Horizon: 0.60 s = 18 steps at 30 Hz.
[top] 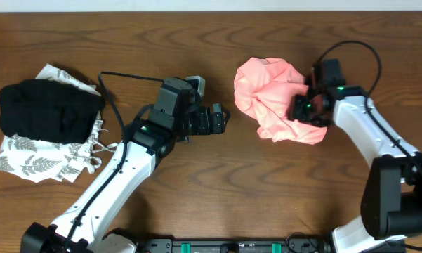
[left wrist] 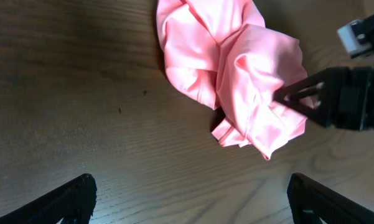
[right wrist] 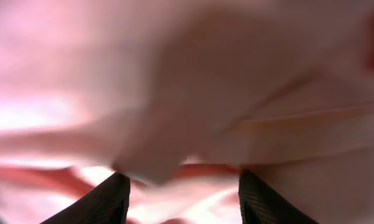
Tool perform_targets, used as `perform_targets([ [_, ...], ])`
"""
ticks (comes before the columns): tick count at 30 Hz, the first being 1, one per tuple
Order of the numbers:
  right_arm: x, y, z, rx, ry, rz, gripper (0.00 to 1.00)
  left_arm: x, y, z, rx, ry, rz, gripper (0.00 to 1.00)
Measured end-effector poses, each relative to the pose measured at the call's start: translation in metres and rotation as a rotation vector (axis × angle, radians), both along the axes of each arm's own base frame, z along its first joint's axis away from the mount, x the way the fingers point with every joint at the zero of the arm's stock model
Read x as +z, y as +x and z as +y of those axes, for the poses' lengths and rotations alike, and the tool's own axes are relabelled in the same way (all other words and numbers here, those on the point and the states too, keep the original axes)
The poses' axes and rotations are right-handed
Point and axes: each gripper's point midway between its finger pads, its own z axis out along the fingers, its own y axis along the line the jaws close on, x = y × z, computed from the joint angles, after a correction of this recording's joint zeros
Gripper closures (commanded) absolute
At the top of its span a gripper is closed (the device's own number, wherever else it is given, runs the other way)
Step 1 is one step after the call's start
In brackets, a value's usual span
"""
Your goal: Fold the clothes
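near edge of the tabletop (top: 218,190): both arm bases, with bare wood between them running up to mid-table. left gripper (top: 223,119): mid-table, jaws spread wide and holding nothing, its fingers (left wrist: 71,199) above bare wood, pointing at the shirt and just short of it. salmon-pink t-shirt (top: 267,95): a crumpled heap, not spread or folded, right of centre and toward the far edge, with open wood on its left, near and far sides. right gripper (top: 303,107): pushed into the right flank of the heap, touching it; in the left wrist view a dark fingertip (left wrist: 292,93) presses into a fold; its own camera shows two fingers (right wrist: 109,202) apart with pink cloth filling the view between and beyond them; cannot tell whether they pinch the cloth. left edge: black garment (top: 45,109) lying on a white leaf-print garment (top: 31,161), well apart from the shirt.
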Motion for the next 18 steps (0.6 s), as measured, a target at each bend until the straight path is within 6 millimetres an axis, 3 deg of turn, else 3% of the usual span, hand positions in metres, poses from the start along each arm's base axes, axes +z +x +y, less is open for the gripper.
perform_targets([
  [4, 0.007, 0.010, -0.012, -0.010, 0.060, -0.038, 0.43, 0.000, 0.000, 0.000, 0.000, 0.000, 0.000, 0.02],
  [18, 0.017, 0.001, 0.037, 0.145, 0.198, -0.038, 0.40, 0.000, 0.000, 0.000, 0.000, 0.000, 0.000, 0.02],
])
